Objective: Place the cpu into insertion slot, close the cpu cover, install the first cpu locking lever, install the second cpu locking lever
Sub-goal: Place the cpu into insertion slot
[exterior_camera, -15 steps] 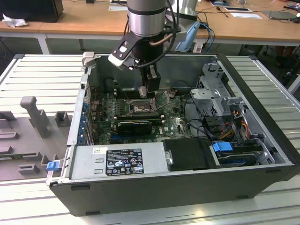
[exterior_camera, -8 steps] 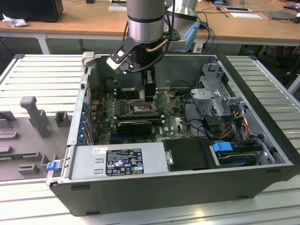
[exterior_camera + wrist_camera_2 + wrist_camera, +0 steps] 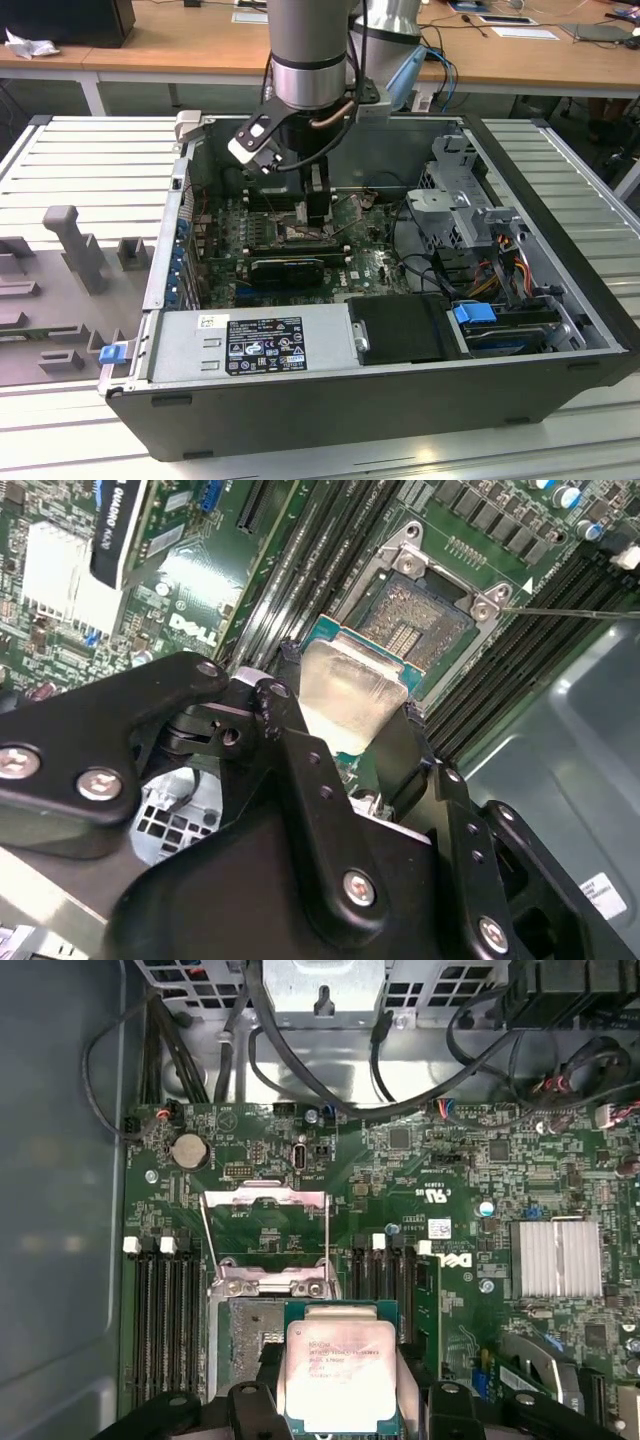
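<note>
My gripper is shut on the cpu, a pale silvery square chip pinched by its edges between the two black fingers. The chip hangs just above the board, overlapping one side of the insertion slot, whose dark square bed shows beyond it. In the first wrist view the cpu covers part of the insertion slot. The cpu cover, a thin metal frame, stands swung open on the far side of the socket. In the exterior view the gripper reaches down into the open computer case.
Memory slots flank the socket on both sides. A ribbed silver heatsink and black cables lie nearby. The power supply, a drive cage and the case walls hem in the board.
</note>
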Robot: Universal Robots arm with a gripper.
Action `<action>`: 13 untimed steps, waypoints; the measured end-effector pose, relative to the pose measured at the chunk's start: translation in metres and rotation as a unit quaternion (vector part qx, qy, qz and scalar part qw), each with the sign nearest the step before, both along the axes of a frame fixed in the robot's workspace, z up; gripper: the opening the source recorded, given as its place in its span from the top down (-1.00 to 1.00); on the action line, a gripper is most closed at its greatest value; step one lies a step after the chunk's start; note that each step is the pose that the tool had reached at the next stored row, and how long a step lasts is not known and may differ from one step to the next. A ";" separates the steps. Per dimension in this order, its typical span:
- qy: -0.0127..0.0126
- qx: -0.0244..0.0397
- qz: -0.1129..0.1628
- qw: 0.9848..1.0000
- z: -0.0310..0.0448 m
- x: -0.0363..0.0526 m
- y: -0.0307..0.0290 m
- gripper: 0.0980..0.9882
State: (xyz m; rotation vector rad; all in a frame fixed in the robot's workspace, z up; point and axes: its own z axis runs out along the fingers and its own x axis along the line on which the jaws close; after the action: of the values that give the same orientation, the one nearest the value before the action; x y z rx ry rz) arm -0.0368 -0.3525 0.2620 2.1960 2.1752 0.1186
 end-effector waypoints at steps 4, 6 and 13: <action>0.000 0.001 0.001 1.000 -0.0083 -0.0006 0.0046 0.03; 0.000 0.002 0.002 1.000 -0.0141 -0.0019 0.0119 0.03; 0.000 0.002 0.002 1.000 -0.0252 -0.0094 0.0244 0.03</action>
State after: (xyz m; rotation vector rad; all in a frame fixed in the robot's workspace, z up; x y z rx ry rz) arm -0.0463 -0.3281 0.2368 2.1927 2.1819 0.1224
